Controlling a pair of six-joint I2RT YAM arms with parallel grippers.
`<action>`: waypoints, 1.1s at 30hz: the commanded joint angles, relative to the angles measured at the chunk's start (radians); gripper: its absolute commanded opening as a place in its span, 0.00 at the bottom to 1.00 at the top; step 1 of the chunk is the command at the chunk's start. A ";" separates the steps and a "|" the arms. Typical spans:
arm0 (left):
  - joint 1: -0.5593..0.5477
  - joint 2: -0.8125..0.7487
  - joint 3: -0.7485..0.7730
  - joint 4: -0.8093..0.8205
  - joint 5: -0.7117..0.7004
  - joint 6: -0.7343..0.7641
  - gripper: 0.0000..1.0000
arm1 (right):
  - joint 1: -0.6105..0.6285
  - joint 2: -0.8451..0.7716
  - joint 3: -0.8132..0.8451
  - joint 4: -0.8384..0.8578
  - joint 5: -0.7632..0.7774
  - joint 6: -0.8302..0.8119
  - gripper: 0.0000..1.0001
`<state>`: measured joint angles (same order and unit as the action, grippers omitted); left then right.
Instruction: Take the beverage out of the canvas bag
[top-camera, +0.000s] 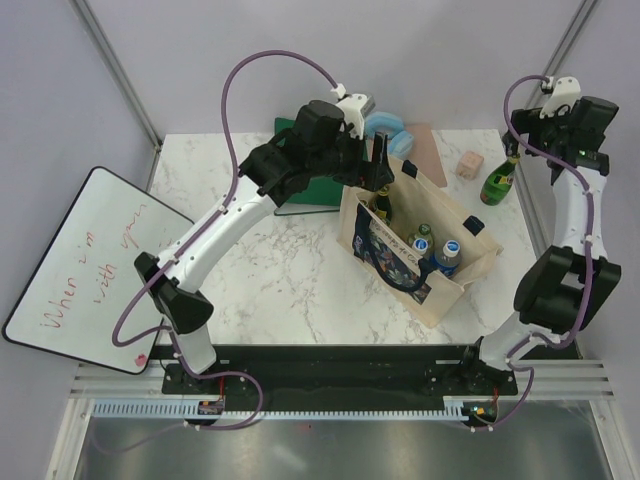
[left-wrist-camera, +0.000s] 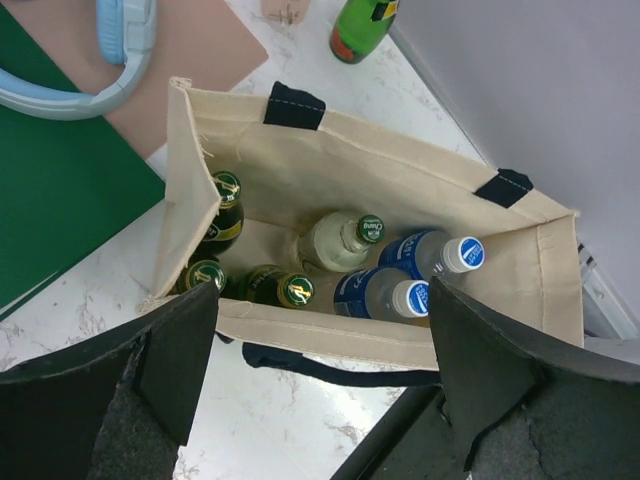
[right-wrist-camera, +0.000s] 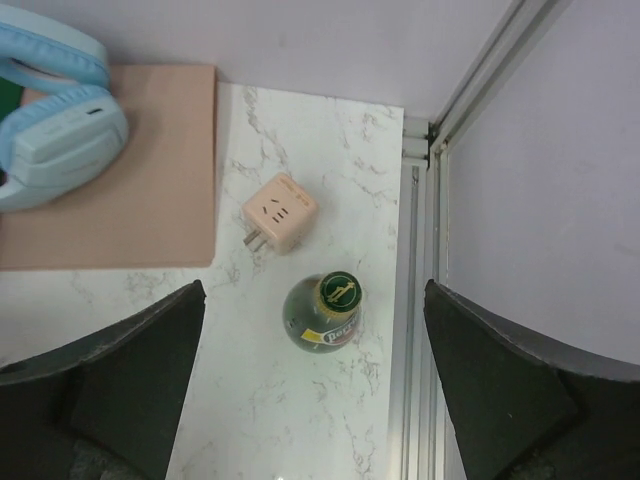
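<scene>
Above the canvas bag I hold my left hand wide to drop onto a bottle; right hand wide over the green bottle on the desk.

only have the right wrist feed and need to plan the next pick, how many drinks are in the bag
observer: six stand in the canvas bag: three gold-capped green bottles, one pale bottle with a green cap, two blue-capped bottles.
operator: where is the left claw
observer: the left claw is open above the bag, holding nothing.
operator: which end of the bag
observer: the end beside the green mat, where the gold-capped ones stand.
</scene>
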<state>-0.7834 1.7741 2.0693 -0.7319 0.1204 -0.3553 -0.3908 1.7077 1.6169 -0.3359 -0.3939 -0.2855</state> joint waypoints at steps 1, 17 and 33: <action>-0.030 0.024 0.048 -0.034 -0.085 0.068 0.90 | -0.003 -0.107 0.070 -0.133 -0.118 -0.012 0.98; -0.089 0.137 0.130 -0.095 -0.229 0.075 0.83 | 0.001 -0.358 -0.080 -0.305 -0.375 -0.040 0.98; -0.148 0.243 0.216 -0.101 -0.208 0.062 0.68 | 0.001 -0.391 -0.124 -0.304 -0.376 0.023 0.98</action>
<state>-0.8978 2.0113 2.2391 -0.8417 -0.0772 -0.3145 -0.3897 1.3525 1.5074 -0.6506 -0.7441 -0.2733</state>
